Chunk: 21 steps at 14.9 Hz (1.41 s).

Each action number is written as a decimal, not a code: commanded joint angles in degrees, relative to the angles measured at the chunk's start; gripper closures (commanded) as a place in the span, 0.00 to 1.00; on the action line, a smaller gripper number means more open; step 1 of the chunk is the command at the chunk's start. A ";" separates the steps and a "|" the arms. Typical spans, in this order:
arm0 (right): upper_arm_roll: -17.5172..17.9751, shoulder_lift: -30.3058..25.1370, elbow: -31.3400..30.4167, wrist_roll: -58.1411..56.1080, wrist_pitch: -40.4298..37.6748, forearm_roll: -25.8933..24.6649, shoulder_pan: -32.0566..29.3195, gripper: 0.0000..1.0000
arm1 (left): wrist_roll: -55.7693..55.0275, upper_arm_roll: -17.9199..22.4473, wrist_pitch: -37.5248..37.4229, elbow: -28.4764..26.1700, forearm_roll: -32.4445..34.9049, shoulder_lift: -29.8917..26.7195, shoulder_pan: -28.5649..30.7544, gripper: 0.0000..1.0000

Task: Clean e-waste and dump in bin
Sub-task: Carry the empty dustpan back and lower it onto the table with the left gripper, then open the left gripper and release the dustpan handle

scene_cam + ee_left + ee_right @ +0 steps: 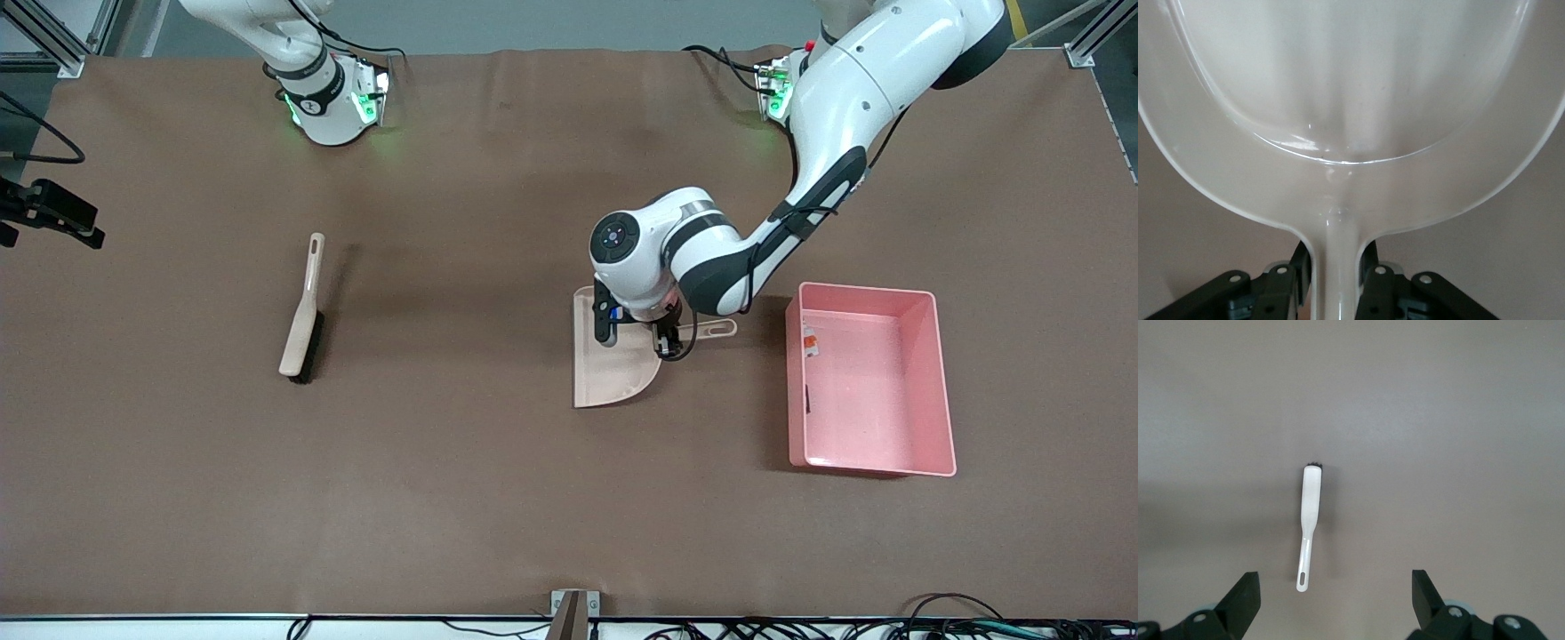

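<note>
1. I have the left gripper (1335,273) clamped on the dustpan's handle (1335,267); my left wrist view shows a black finger (1300,263) pressed against each side of it.
2. The beige dustpan (613,369) is held a little above the brown worktop (462,498), its handle pointing toward the bin (925,307).
3. The pink bin sits just beside the dustpan, toward the left arm's end of the worktop.
4. Inside the bin, by the wall nearest the dustpan, I see a small white-and-orange bit (810,342) and a thin dark piece (807,398); I cannot tell which e-waste part is which.
5. My right gripper (1336,600) waits high up with its jaws spread wide and nothing between them, over the brush (1309,520).
6. The brush (303,311) rests on the worktop well apart from the dustpan, toward the right arm's end.
</note>
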 commanded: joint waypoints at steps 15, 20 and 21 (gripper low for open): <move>-0.02 -0.35 0.45 0.50 -0.75 1.48 0.41 0.00 | -0.53 0.66 4.35 1.08 2.34 2.06 -0.42 0.03; -0.02 -0.35 0.54 0.59 -0.75 1.48 0.41 0.00 | -1.58 0.39 3.39 5.74 -2.66 0.57 -0.24 0.00; -0.02 -0.35 0.45 0.59 -0.75 1.48 0.41 0.00 | -4.46 0.39 3.12 6.00 -4.07 -0.40 0.28 0.00</move>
